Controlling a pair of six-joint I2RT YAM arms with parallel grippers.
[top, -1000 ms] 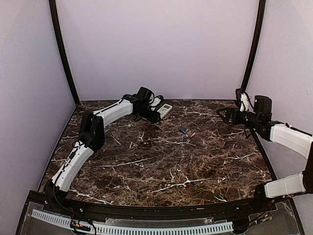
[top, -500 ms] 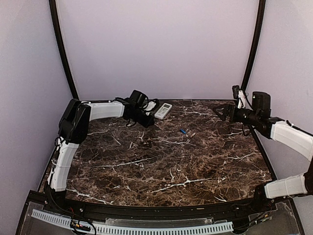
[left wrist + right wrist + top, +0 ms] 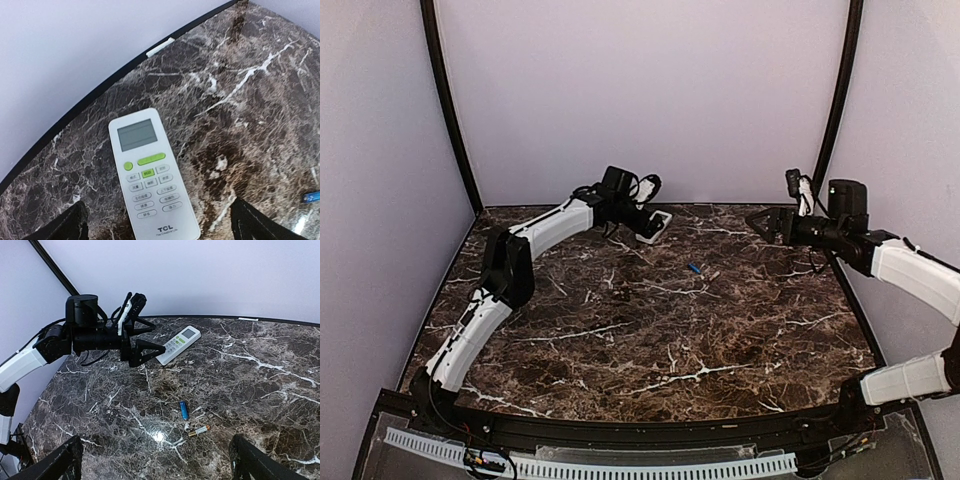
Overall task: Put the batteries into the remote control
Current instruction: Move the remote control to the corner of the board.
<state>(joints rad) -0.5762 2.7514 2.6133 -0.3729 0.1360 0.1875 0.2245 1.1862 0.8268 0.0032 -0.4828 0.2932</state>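
Marble [image 3: 250, 125] open around remote control [image 3: 152, 175], left tool [image 3: 650, 205] close, wall [image 3: 75, 50] seemingly near

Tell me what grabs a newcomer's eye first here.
The white remote control lies buttons-up near the far edge of the dark marble table, framed by the open left hand above it. A blue battery lies toward mid-table, another small cylinder close beside it.

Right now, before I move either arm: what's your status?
Left gripper open above remote control, buttons up. Right gripper open, empty. Blue battery loose mid-table. Only bare table between battery and remote control.
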